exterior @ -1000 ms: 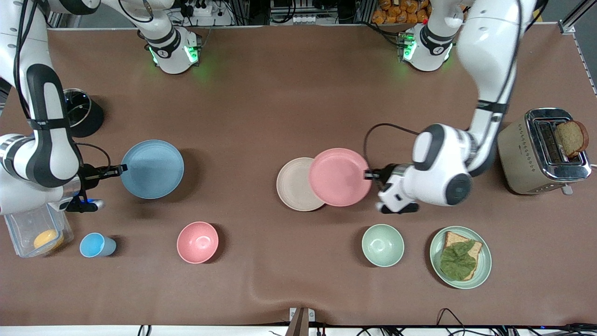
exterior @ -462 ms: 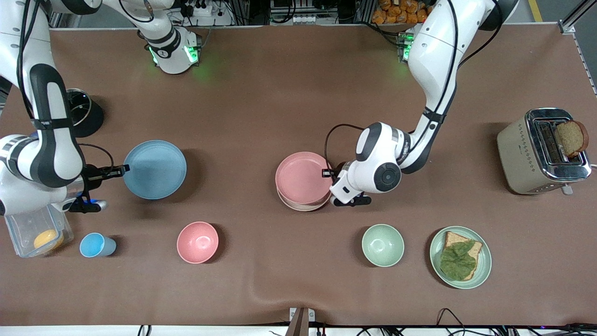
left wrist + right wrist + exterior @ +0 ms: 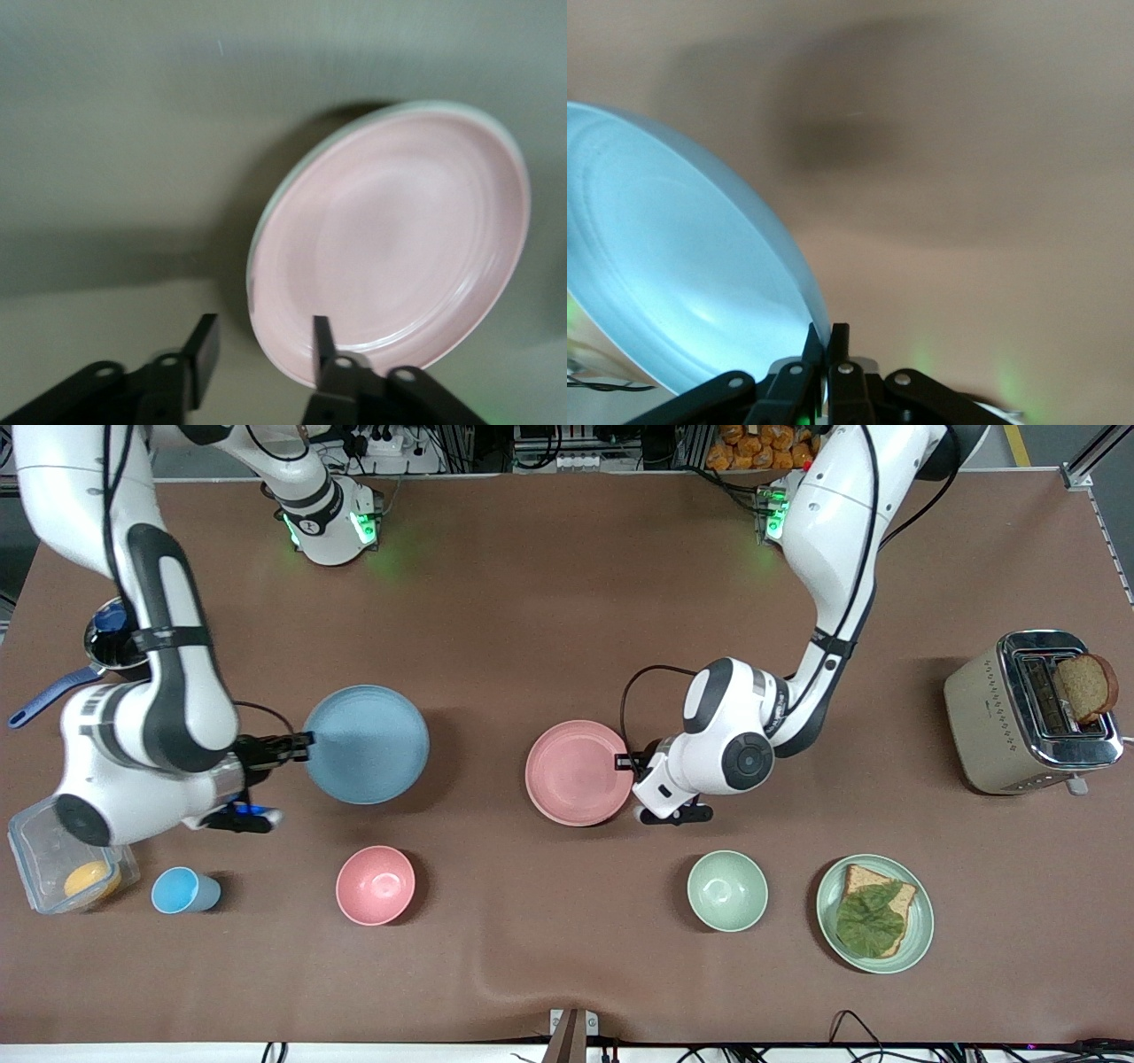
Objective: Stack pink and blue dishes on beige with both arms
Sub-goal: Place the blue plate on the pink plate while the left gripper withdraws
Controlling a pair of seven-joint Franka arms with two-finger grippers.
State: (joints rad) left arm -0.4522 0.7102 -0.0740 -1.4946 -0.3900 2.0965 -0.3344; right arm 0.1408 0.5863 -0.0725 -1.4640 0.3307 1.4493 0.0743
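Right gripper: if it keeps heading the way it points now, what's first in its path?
The right gripper, shut on the round light blue plate, points toward the round pale pink plate. That pink plate looks first in line, though the carried plate's height is unclear.

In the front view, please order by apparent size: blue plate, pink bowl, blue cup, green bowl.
1. Blue plate, though it is lifted toward the camera.
2. Pink bowl and green bowl look alike.
3. Blue cup.

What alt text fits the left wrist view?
The left gripper, fingers open, sits at the rim of the pink plate, which lies on another plate whose pale edge shows on the brown table.
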